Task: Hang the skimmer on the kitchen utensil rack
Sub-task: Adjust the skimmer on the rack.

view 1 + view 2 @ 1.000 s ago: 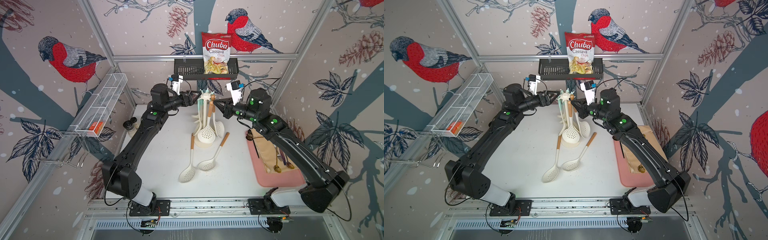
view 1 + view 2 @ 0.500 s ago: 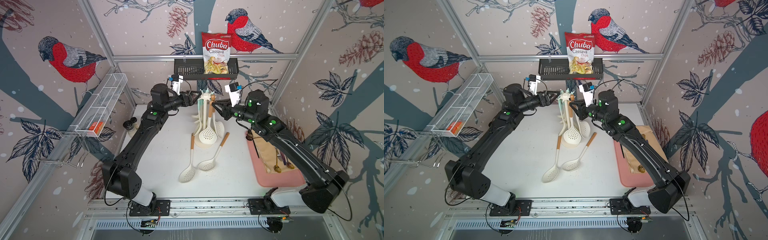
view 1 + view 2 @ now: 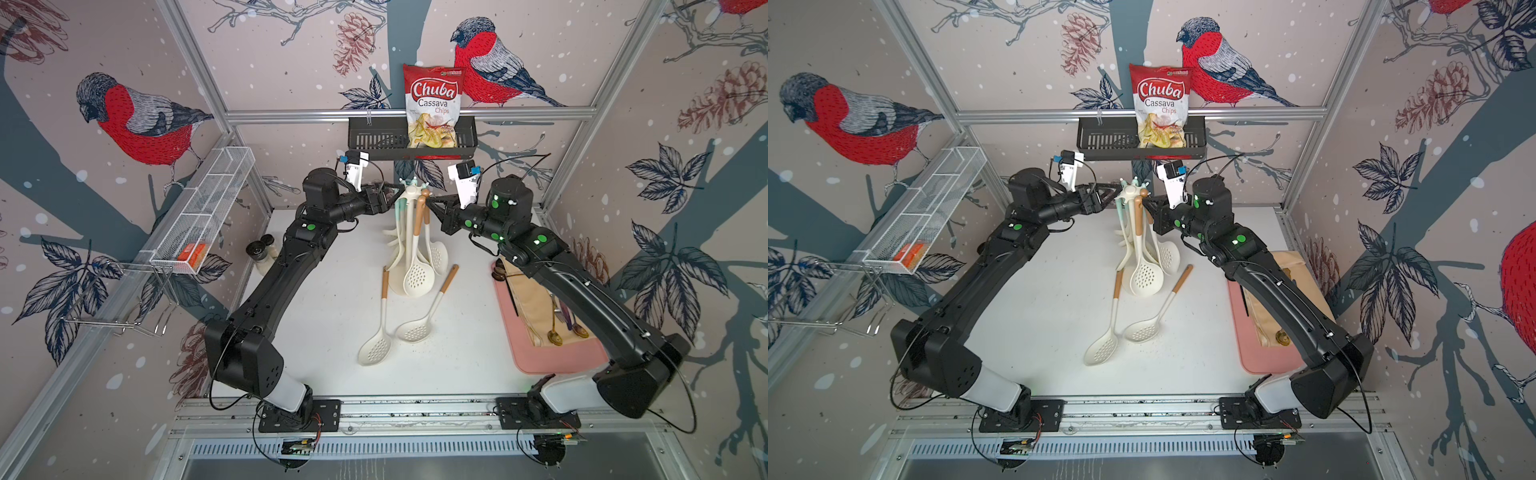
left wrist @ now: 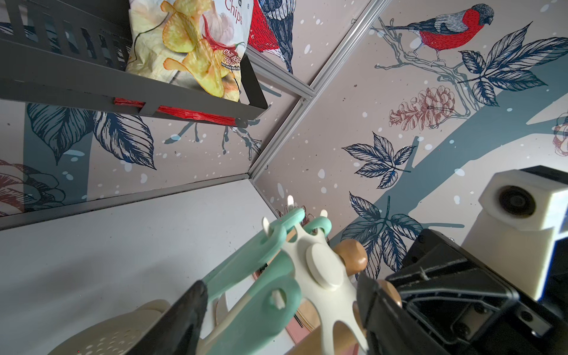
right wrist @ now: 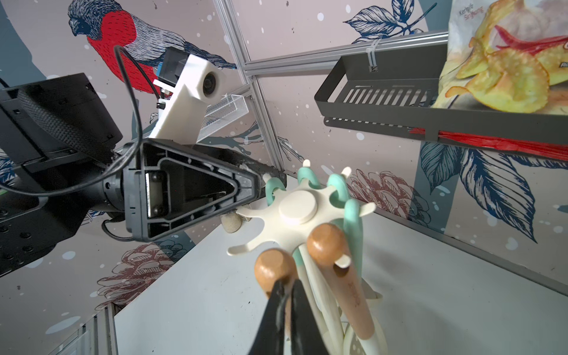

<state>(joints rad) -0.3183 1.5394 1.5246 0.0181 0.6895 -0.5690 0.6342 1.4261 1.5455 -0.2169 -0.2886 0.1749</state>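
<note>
Two arms reached to the kitchen utensil rack (image 3: 413, 192) top: left gripper (image 4: 281, 289) jaws spread around its star, right gripper (image 5: 287, 285) jaws pressed together at the skimmer (image 5: 273, 269) handle beside it. Two loose skimmers (image 3: 372, 351) lay on the desk (image 3: 324, 324) before its base.

Bright, even, diffuse lighting; only faint soft shadows on white counter (image 3: 340, 316). Strong wide-angle bending at edges of both top views. Closest foreground slightly blurred in wrist views.
</note>
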